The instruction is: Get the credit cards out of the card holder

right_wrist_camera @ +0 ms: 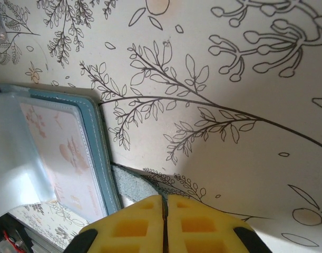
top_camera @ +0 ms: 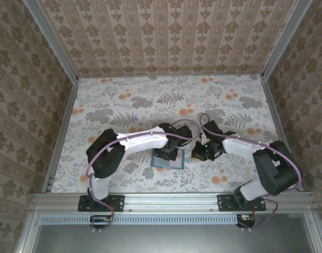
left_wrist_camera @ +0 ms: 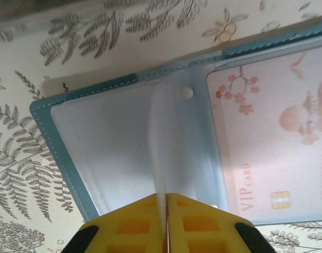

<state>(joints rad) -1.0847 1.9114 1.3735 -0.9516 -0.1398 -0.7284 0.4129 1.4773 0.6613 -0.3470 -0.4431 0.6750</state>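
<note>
Over the card holder's (left_wrist_camera: 49, 142) spine: left gripper (left_wrist_camera: 167, 203) pressed together on a clear sleeve (left_wrist_camera: 176, 137), which stands up from the open booklet. Pink card (left_wrist_camera: 276, 142) sits in the holder's right-hand panel as the left wrist sees it, fully seated, none of it drawn out.

Just beside the holder's outer edge: right gripper (right_wrist_camera: 165, 208), fingers together, low over the table (right_wrist_camera: 245, 79). A grey strip (right_wrist_camera: 130, 185) runs from that edge toward them. Strap tab or dark card, cannot tell, nor whether it is pinched.

Step, as I judge it: lifting a page to expose a pocket; no card out yet. Next calls for steadying the holder and getting purchase on the pink card's free edge, then sliding it out flat.

Hard to make out: the pocket mouth; the pink card's far end, cut off by the frame; anything behind the raised sleeve. From the top view the holder is too small to read.
</note>
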